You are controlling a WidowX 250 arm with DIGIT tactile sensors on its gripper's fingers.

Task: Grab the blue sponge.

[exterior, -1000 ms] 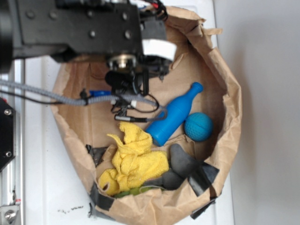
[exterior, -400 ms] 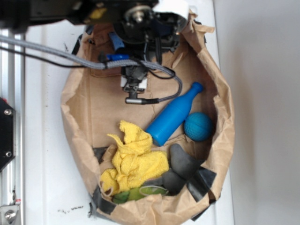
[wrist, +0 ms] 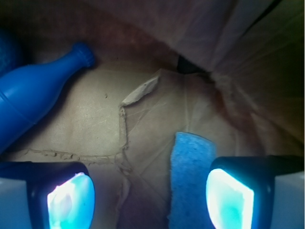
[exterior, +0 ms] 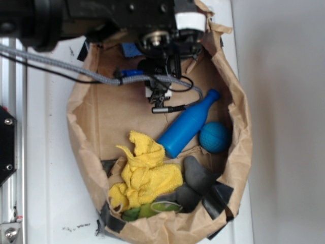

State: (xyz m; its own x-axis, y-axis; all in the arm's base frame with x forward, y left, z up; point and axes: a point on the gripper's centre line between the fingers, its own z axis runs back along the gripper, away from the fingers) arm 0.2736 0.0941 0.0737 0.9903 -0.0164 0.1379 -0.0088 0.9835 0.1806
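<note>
The blue sponge [wrist: 190, 183] is a light blue porous block lying flat on the brown paper. In the wrist view it sits between my fingers, close to the right one. My gripper [wrist: 150, 200] is open and empty, just above the paper. In the exterior view only a small blue corner of the sponge [exterior: 131, 49] shows beside my arm [exterior: 152, 25] at the top of the bag. The arm hides the fingers themselves there.
A glossy blue bottle [exterior: 187, 125] lies slanted mid-bag and shows left in the wrist view [wrist: 33, 100]. A blue ball [exterior: 214, 137] is beside it. A yellow cloth [exterior: 146, 173] and black pieces [exterior: 200, 180] lie at the bottom. The crumpled paper bag wall [exterior: 239, 101] rings everything.
My arm has moved slightly at the top end of the bag. The bottle, ball and cloth have not moved.
</note>
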